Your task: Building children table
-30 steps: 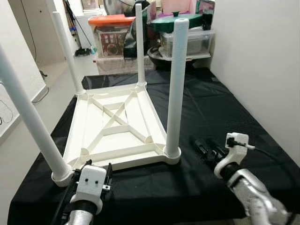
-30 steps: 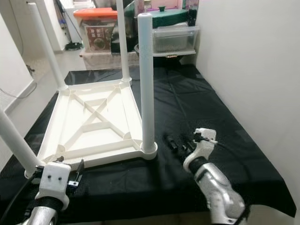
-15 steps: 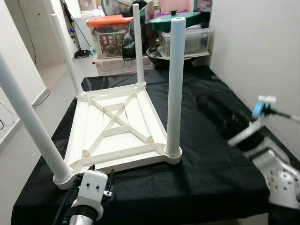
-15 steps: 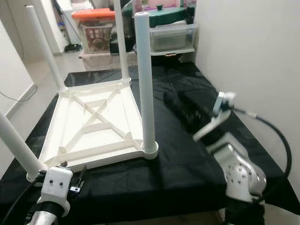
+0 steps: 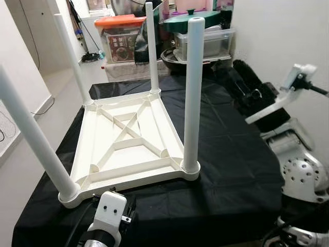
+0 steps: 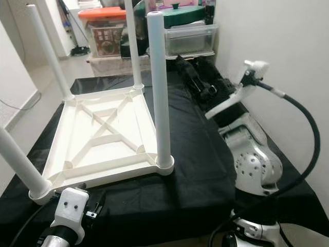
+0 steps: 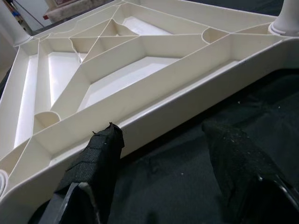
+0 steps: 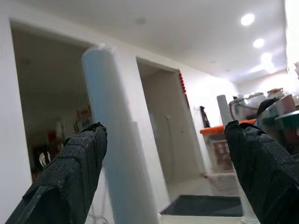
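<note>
A white plastic children's table lies upside down on a black cloth, with its four legs standing up. The near right leg is the closest to my right arm. My right gripper is raised to the right of that leg, level with its upper part and apart from it. In the right wrist view its open fingers frame the leg. My left gripper is open and low over the cloth, just short of the table's near edge, with nothing held.
Storage bins stand behind the table, one with an orange lid, one with a green lid. A white wall runs close along the right. The floor drops away on the left, and the cloth's front edge is near me.
My right arm has lifted from the cloth at the front right, swinging up and back until its gripper is beside the near right leg's upper part. The left gripper has barely moved.
</note>
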Available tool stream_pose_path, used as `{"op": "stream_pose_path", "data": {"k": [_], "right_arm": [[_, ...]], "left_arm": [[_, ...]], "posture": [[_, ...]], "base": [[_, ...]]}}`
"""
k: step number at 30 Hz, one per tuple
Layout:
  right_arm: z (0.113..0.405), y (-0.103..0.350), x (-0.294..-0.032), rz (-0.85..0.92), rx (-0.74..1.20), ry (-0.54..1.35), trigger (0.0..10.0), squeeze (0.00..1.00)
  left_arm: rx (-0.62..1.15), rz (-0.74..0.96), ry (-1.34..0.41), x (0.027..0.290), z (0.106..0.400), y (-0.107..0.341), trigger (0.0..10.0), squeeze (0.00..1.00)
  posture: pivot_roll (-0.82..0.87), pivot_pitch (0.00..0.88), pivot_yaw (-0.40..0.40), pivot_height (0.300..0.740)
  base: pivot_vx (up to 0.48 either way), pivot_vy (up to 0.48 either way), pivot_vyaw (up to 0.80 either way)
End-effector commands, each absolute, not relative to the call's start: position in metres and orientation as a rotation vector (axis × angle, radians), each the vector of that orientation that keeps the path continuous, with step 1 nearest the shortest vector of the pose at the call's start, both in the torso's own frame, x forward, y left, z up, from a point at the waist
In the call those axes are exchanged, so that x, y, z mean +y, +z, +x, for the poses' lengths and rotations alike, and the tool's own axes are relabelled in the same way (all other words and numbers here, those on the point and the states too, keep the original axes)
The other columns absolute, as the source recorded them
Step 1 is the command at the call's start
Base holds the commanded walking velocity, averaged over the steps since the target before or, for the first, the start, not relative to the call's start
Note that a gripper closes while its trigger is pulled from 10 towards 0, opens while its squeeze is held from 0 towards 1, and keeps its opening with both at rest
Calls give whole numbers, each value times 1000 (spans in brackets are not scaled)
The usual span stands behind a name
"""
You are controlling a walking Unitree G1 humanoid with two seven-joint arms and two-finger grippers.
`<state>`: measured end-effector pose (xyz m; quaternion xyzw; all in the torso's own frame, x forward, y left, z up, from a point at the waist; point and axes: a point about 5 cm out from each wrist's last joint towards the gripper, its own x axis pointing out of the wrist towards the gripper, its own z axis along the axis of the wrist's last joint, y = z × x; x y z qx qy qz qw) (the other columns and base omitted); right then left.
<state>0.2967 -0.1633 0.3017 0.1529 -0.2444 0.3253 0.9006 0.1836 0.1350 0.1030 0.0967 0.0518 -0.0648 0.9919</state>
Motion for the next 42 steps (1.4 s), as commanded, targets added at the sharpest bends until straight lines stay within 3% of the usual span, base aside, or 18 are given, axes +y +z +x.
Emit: {"op": "stream_pose_path", "data": {"k": [1, 19, 23, 28, 42], "right_arm": [[292, 300, -152, 295, -503, 725, 10000, 0], [297, 266, -121, 139, -369, 733, 10000, 0], [302, 246, -114, 82, -294, 630, 10000, 0], [304, 218, -126, -14, -208, 395, 10000, 0], [301, 202, -138, -80, -149, 154, 10000, 0]], "left_arm": [[140, 207, -133, 137, 182, 96, 10000, 0], [137, 215, -144, 134, 182, 97, 10000, 0], [134, 215, -144, 133, 181, 97, 10000, 0], [115, 219, -136, 133, 180, 101, 10000, 0], [112, 224, -146, 130, 180, 100, 10000, 0]], "posture": [[-33, 0, 37, 740], [-27, 8, 26, 740], [-24, 7, 19, 740], [-26, 5, 21, 740], [-30, 3, 26, 740]], "base": [[0, 0, 0], [0, 0, 0], [0, 0, 0], [0, 0, 0], [0, 0, 0]]}}
